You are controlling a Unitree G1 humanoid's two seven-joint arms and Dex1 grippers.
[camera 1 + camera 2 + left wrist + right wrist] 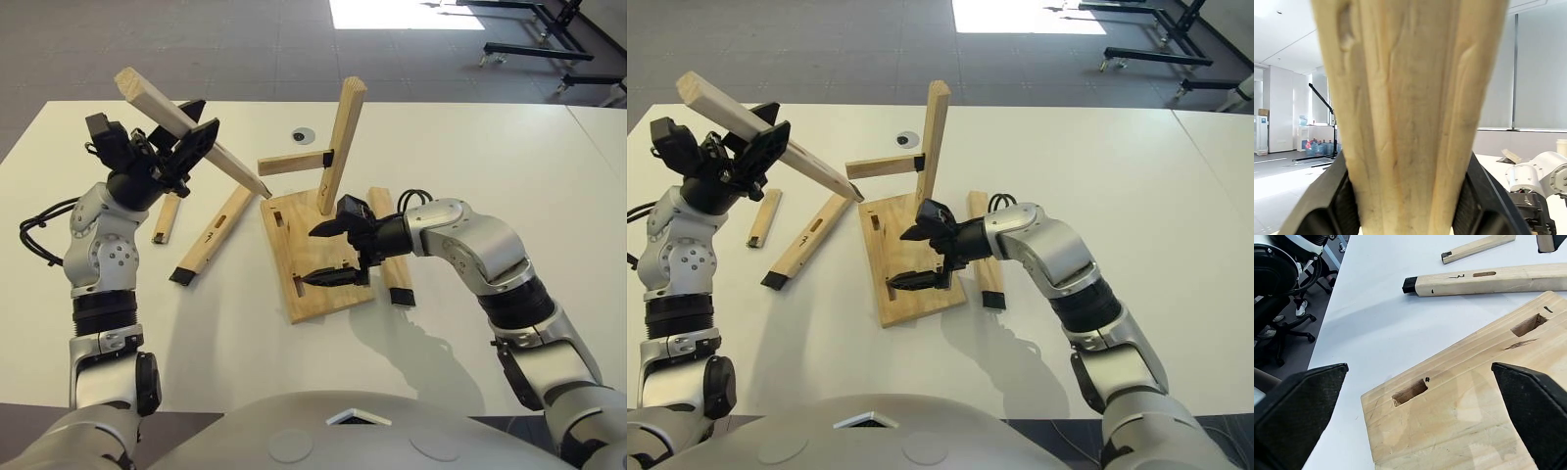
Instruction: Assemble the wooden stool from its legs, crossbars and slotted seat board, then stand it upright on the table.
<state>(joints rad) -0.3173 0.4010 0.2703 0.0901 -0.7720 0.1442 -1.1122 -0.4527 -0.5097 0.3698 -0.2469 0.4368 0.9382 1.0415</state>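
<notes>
Item: tilted leg, clamped in the left gripper (raised off the table). Right gripper is held agape; seat board is set directly beneath, upright leg just beyond.

Parts count by kind.
One seat board; four legs: raised leg, upright leg, left flat leg, right flat leg; two crossbars: fitted crossbar, loose crossbar; one round insert in the counter.
</notes>
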